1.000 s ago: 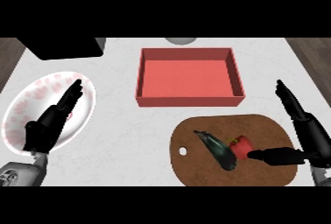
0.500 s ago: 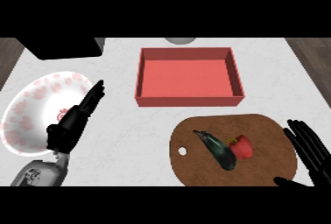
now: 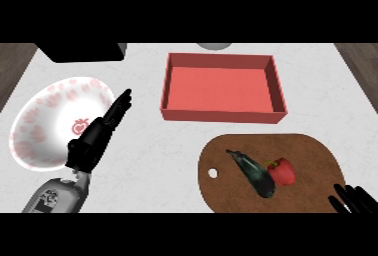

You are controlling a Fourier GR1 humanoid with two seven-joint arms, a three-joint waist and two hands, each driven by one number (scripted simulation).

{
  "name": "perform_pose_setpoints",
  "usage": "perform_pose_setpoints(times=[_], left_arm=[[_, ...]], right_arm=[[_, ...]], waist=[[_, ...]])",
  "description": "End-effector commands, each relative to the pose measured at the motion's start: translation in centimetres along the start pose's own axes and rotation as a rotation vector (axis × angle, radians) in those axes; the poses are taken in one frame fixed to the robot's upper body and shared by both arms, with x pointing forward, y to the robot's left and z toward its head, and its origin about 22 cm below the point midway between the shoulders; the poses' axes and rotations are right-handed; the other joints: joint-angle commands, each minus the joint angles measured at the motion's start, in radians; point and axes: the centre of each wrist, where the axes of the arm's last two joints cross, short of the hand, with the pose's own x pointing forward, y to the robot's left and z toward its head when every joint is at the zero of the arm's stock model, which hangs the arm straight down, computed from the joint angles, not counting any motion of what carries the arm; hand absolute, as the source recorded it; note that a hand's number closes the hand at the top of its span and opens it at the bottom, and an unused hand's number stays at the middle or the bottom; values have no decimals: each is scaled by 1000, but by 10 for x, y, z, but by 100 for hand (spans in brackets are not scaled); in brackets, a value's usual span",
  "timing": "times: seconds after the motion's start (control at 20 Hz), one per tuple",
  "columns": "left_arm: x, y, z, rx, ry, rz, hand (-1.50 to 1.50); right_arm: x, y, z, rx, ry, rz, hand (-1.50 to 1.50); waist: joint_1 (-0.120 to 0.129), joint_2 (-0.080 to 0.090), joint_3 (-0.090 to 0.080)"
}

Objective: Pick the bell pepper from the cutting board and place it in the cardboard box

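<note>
Currently the bell pepper (image 3: 283,171) sits on the cutting board (image 3: 310,150), toward the board's 3 o'clock side. It is red, with a small green stem at its top. Touching it or just beside it, at its 9 o'clock, lies a dark eggplant (image 3: 253,173), stretched along the board from 11 o'clock to 5 o'clock. The board is brown and rounded, with a small hole near its 9 o'clock edge, and it lies flat on the pale counter (image 3: 155,165).

At 4 o'clock from the pepper, at the view's lower edge, only the tips of the right hand (image 3: 353,200) show. Its fingers point up, fairly straight and apart; they hold nothing and are clear of the pepper, their tips over the board's rim.

At 11 o'clock from the board stands the cardboard box (image 3: 221,116), red, open at the top, with nothing showing inside it. It is apart from the board.

Well off at 9 o'clock, the left hand (image 3: 94,138) has straight fingers stretched toward 1 o'clock and holds nothing. It lies along the 3 o'clock rim of a white plate (image 3: 44,125) with a red pattern.

At the counter's 11 o'clock corner is a black block (image 3: 81,51), and a grey round thing (image 3: 214,46) peeks in at 12 o'clock.
</note>
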Motion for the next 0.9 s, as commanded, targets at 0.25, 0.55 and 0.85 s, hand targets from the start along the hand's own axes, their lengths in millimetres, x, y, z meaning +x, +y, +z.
perform_pose_setpoints(times=[0.25, 0.55, 0.85], left_arm=[[-14, -24, 2, -48, -21, -9, 0], [-23, -17, -2, -42, -17, 6, 0], [-7, -28, -12, -47, -12, 2, 0]], right_arm=[[49, 1, -3, 111, 117, -42, -150], [46, -2, -49, 109, 130, -46, -150], [38, 26, -71, 158, 193, -24, -150]], waist=[[38, 5, 3], [44, 8, 3], [43, 7, 4]])
